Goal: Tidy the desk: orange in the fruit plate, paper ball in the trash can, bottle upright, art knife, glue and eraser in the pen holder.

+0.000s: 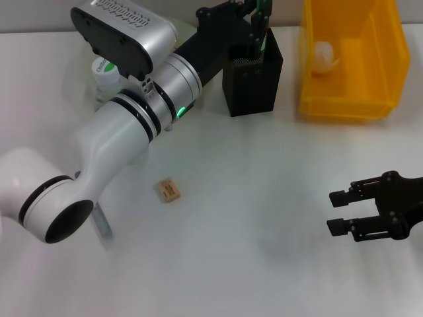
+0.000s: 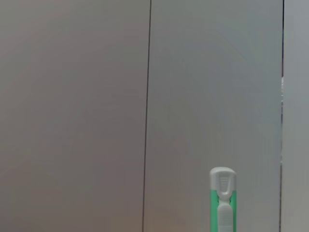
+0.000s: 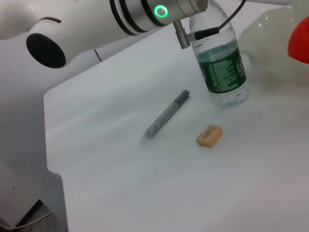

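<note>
My left gripper point(image 1: 259, 20) reaches over the black pen holder point(image 1: 252, 79) at the back and is shut on the green and white art knife point(image 1: 264, 11), whose tip shows in the left wrist view point(image 2: 222, 198). The tan eraser point(image 1: 168, 190) lies on the table; it also shows in the right wrist view point(image 3: 209, 136). A grey pen-shaped glue stick point(image 3: 164, 118) lies near it, partly under my left arm point(image 1: 103, 226). The bottle point(image 3: 219, 67) stands upright. The paper ball point(image 1: 324, 56) is in the yellow bin point(image 1: 350, 105). My right gripper point(image 1: 338, 212) is open and empty at the front right.
My left arm point(image 1: 125, 139) spans the table's left half from front to back. The orange point(image 3: 299, 41) sits on a pale plate point(image 3: 268, 29) beyond the bottle. The bottle's cap point(image 1: 104, 69) shows behind the arm.
</note>
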You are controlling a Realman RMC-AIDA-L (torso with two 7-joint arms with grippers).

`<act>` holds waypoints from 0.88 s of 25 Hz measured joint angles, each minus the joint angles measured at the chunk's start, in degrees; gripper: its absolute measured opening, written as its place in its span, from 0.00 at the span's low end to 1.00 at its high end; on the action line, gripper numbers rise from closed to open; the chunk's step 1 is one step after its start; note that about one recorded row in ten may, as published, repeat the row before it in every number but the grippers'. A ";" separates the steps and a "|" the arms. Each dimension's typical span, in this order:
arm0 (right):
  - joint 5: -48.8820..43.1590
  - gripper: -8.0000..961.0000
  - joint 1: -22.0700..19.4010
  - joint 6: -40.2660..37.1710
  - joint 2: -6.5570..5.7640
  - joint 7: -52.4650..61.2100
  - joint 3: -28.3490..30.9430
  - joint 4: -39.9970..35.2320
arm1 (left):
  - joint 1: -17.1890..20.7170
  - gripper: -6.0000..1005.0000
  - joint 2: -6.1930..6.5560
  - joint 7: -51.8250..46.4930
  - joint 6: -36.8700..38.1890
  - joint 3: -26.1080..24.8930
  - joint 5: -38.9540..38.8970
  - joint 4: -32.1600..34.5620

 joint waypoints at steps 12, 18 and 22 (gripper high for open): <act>-0.01 0.64 0.29 -0.17 0.00 -0.15 0.00 0.00 | -0.33 0.30 0.00 3.86 -0.76 1.58 -4.20 1.06; -0.01 0.64 0.36 -0.16 0.00 -0.15 0.00 0.00 | -0.37 0.31 0.00 4.08 -0.85 1.49 -4.24 0.92; 0.01 0.64 0.50 -0.15 0.06 -0.14 0.00 0.00 | -0.56 0.31 0.00 4.15 -1.47 1.05 -4.27 0.64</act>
